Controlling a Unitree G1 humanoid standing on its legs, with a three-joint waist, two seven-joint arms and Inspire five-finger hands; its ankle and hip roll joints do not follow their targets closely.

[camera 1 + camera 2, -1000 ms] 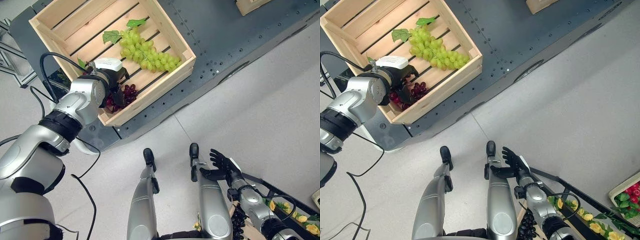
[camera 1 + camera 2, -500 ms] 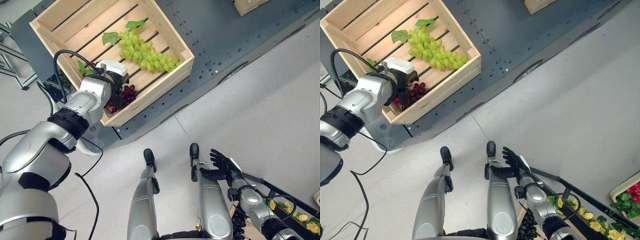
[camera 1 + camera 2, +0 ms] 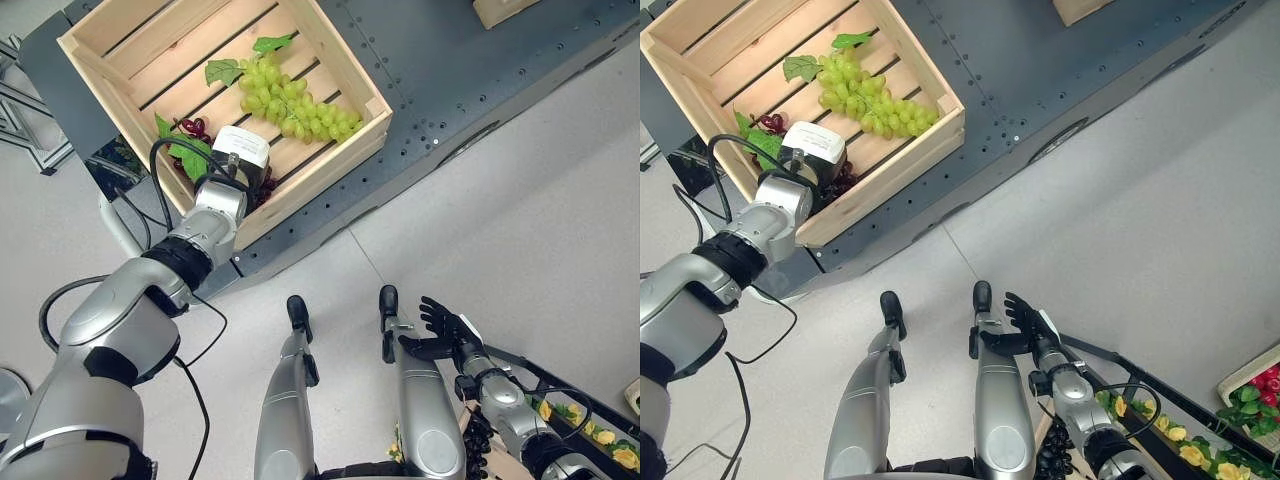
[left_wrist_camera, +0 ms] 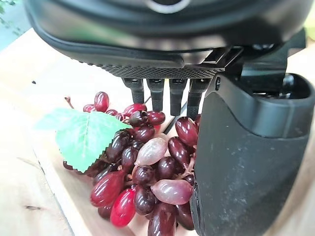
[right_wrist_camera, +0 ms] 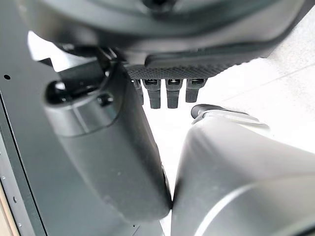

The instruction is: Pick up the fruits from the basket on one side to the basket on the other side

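Dark grey metal forms the table [image 3: 450,80], which stands on a pale grey floor [image 3: 520,230] and carries a shallow wooden slatted basket [image 3: 335,45] at the robot's left. Part of a second wooden basket [image 3: 505,10] shows at the far edge of the table, well apart from the first.

Reaching over the near wall of the first basket, the left hand [image 3: 243,165] is down inside it, with a white cover on its upper side. Directly under that hand lies a bunch of dark red grapes [image 4: 147,167] with a green leaf [image 4: 83,135] attached; more of the bunch and its leaves show just to the hand's left. In the left wrist view the fingers [image 4: 157,93] reach straight down to the top of the bunch and the broad thumb [image 4: 246,162] stands against its side, touching the fruit; whether they have closed on the bunch I cannot tell.

Beyond the hand, farther into the basket, a long bunch of green grapes [image 3: 290,100] with two leaves lies across the slats, apart from the red bunch.

Low at the robot's right side, over the floor, the right hand [image 3: 440,330] has its fingers spread and relaxed, holding nothing.
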